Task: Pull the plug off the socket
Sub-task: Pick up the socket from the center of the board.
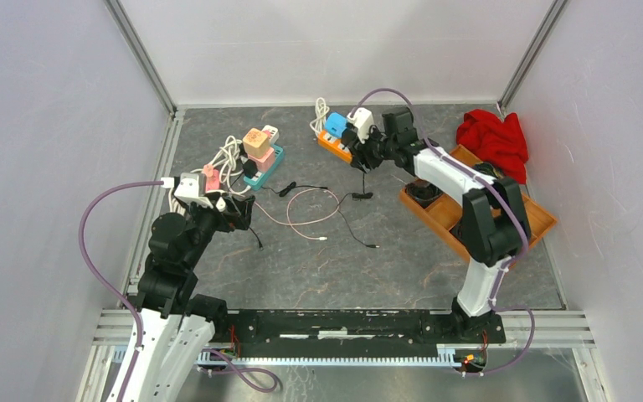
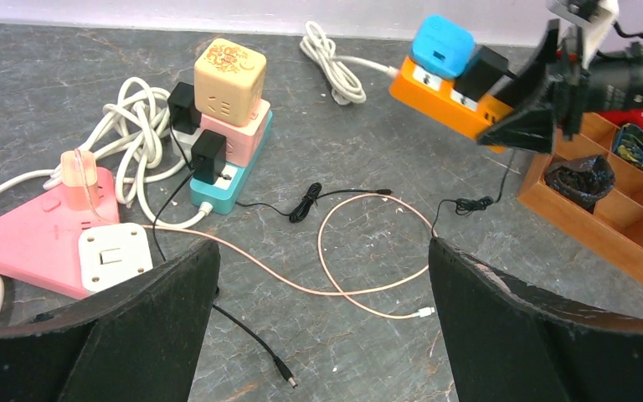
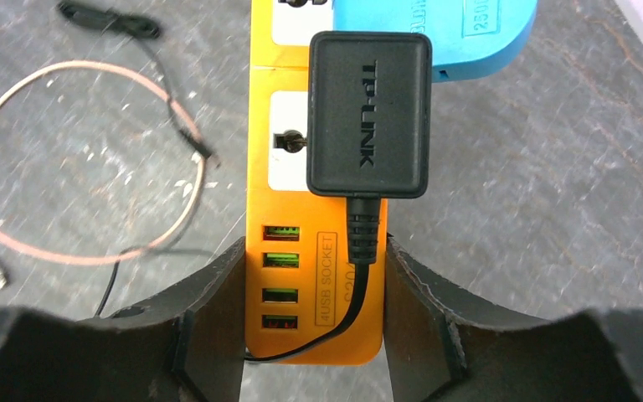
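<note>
Right pincer: the right gripper (image 3: 314,260) is part-way closed, with a finger pressed against each long side of the orange power strip (image 3: 318,339), at the end with the USB ports.
Grip contents: it holds the strip itself, and no finger touches the plug.
Plug: the black plug (image 3: 369,113) is a flat, rounded square block with TP-LINK embossed on its face. It sits in the strip just beyond the fingertips, on the strip's right half.
Plug cord: the black cord (image 3: 358,306) leaves the block through a ribbed collar, runs down the strip between the fingers and curls off its near end.
Strip face: there is a white outlet panel beside the plug, then four USB ports in a column, three glowing green and the nearest one red.
Neighbour: the blue adapter (image 3: 460,33) sits just past the black plug.
Location: at the back of the table (image 1: 402,251), right of centre, near the wooden tray (image 1: 536,222).
Left pincer: the left gripper (image 2: 325,251) is spread wide over loose cables and holds nothing.
Hidden: the plug's pins are hidden, as is the part of the outlet under the block.
Cut off: the frame edge cuts off the strip's far end and the top of the blue adapter in the right wrist view.
Height: the strip is lifted off the table.
</note>
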### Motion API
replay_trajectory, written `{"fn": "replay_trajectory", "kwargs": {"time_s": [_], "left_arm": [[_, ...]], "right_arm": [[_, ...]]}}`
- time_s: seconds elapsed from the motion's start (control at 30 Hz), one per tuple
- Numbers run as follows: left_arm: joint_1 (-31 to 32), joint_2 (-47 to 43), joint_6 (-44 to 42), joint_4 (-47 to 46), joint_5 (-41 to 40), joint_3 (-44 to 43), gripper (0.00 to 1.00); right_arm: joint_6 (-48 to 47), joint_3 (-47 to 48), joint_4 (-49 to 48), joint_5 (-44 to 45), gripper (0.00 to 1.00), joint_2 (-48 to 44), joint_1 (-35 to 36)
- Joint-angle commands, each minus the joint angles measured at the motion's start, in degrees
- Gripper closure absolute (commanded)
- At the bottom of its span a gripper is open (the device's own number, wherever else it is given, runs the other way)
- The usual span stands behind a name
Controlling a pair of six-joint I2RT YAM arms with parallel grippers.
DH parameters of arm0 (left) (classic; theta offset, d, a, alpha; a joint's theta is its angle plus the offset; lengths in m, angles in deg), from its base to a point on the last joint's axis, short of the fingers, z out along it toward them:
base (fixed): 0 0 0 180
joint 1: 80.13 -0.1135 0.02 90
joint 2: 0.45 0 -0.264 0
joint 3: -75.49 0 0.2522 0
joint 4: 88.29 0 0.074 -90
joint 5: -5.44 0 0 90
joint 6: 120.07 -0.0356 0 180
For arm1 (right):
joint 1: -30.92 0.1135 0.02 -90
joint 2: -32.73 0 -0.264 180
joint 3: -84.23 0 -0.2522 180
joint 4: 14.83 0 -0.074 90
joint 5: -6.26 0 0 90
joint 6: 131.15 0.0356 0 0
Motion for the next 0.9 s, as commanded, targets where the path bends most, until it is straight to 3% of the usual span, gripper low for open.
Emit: {"fn": "replay_trajectory", "kwargs": {"time_s": [0.0,0.33,0.5,0.87], "left_arm": [[-0.3,-0.3,-2.7,-2.7,0.1,0.1,0.00],[-0.3,-0.1,-2.9,-2.9,-0.3,0.6,0.00],[-0.3,0.0,-3.0,-2.9,-0.8,0.7,0.00],[-0.2,0.7,-3.0,-2.9,-1.2,1.0,0.00]], "right_arm": [[-4.4,-6.2,-4.5,-5.5,1.00,-11.2,-0.5],[-8.8,-15.3,1.1,-11.8,1.00,-30.1,-6.5],[-10.6,-17.0,5.0,-10.3,1.00,-36.8,-8.0],[-14.7,-14.3,11.5,-5.7,1.00,-41.1,-8.7]]}}
